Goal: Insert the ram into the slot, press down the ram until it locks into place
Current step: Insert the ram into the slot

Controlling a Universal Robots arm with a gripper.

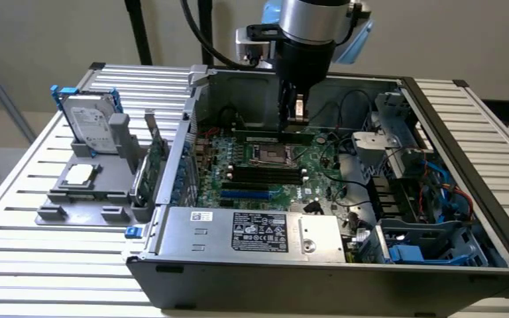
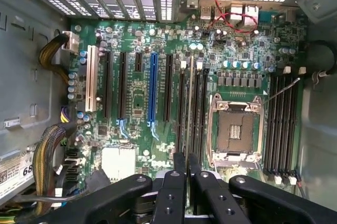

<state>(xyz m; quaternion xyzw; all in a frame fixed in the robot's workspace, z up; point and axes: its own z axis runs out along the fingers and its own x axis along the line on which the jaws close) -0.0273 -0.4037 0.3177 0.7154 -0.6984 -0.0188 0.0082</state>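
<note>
Grey metal case (image 1: 325, 281): open on top, with the arm (image 1: 312, 26) reaching down inside. Loose cables (image 1: 354, 106) near the walls could snag it if it drifts sideways.
Green circuit board (image 2: 137, 108): crowded with small parts. A hard push landing off the slot would likely flex or crack it.
Pincer (image 1: 294, 122): clenched on the ram (image 1: 268, 136) from above, with its fingers nearly together. A slip in so narrow a grip would tilt the stick.
Bank of dark slots (image 2: 180, 103): lies between the bare processor socket (image 2: 234, 129) and the long card slots (image 2: 122, 92). I cannot tell whether the end latches stand open, and shut ones would block seating.
Ram: a long, thin, dark-green strip, held level and on edge above the board, and by my reading not yet touching it. In the wrist view it shows edge-on as a pale line running along that bank. If it goes in skewed or with its notch mismatched, one end would jam while the other stays proud.
</note>
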